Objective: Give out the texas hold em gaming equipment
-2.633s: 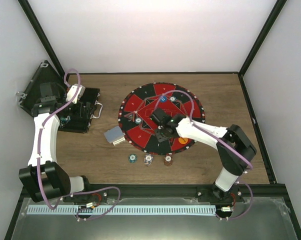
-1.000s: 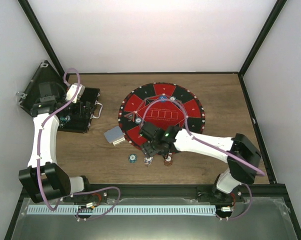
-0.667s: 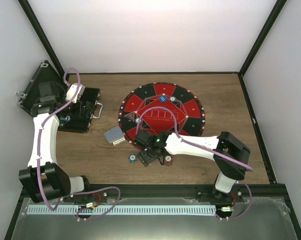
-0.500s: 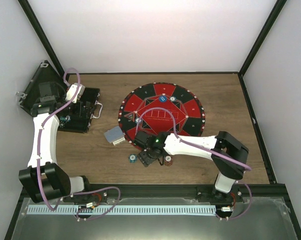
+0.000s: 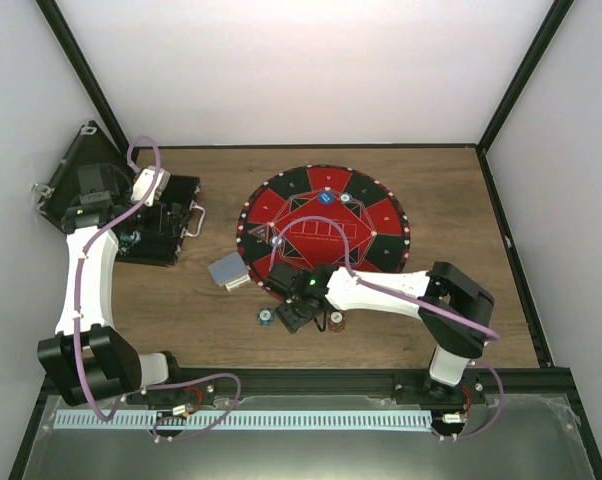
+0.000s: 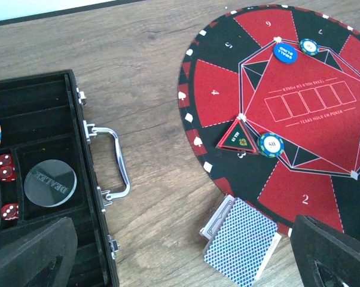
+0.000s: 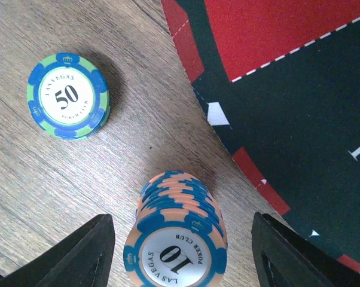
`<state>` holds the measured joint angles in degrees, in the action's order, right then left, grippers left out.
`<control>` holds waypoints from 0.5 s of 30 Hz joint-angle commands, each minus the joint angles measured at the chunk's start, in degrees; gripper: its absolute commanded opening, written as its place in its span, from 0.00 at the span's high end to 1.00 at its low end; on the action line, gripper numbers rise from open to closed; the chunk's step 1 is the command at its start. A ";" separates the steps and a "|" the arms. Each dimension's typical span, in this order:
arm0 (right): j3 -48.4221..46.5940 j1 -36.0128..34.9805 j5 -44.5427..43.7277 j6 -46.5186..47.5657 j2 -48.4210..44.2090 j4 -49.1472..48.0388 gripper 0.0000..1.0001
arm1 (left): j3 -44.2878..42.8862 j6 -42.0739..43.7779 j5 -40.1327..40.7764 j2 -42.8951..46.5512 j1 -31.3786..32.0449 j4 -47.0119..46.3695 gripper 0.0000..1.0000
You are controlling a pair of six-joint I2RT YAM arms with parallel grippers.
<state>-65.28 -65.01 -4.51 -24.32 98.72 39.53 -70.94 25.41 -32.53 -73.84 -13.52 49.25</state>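
A: Chips (image 5: 336, 320) — where now?

B: Some off the mat (image 7: 299, 89), on the table (image 7: 24, 197) along its near rim. My right pincer (image 7: 183, 263) has swung down from the mat and straddles the ten stack (image 7: 177, 233), jaws spread but narrowing — pickup comes next, I reckon. Fifty chip (image 7: 67, 95) sits just beside.

left arm (image 5: 84, 280): white links, black joints | right arm (image 5: 381, 290): same, green light (image 5: 313, 281) | cables (image 5: 160, 158): purple | fingers (image 7: 75, 257): black
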 commanded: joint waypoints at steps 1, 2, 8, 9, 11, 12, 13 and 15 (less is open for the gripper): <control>-0.14 -0.42 0.38 0.08 0.38 -0.63 0.35 | -1.22 0.41 -0.25 0.54 -0.33 0.14 0.00; -0.04 -0.44 0.39 0.14 0.48 -0.67 0.36 | -1.27 0.43 -0.21 0.53 -0.30 0.14 0.00; -0.17 -0.41 0.07 -0.14 0.08 -0.86 0.52 | -1.14 0.55 -0.07 0.71 -0.32 0.23 0.00; -0.31 -0.39 0.04 -0.12 0.07 -0.79 0.55 | -1.13 0.55 0.00 0.73 -0.36 0.23 0.00; -0.53 -0.45 -0.26 -0.04 0.21 -0.43 0.58 | -1.13 0.56 0.12 0.66 -0.32 0.26 0.00; -0.55 -0.44 -0.31 0.01 0.24 -0.28 0.60 | -1.13 0.52 0.14 0.64 -0.32 0.24 0.00; -0.63 -0.37 -0.32 0.01 0.24 -0.14 0.61 | -1.18 0.46 0.03 0.63 -0.33 0.16 0.00; -0.66 -0.43 -0.32 0.04 0.15 0.02 0.64 | -1.13 0.39 -0.07 0.70 -0.36 0.15 0.00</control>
<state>-65.19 -65.04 -4.29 -24.25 98.80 39.03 -70.94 25.50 -32.21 -73.84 -13.52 49.25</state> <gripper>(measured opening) 0.435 0.999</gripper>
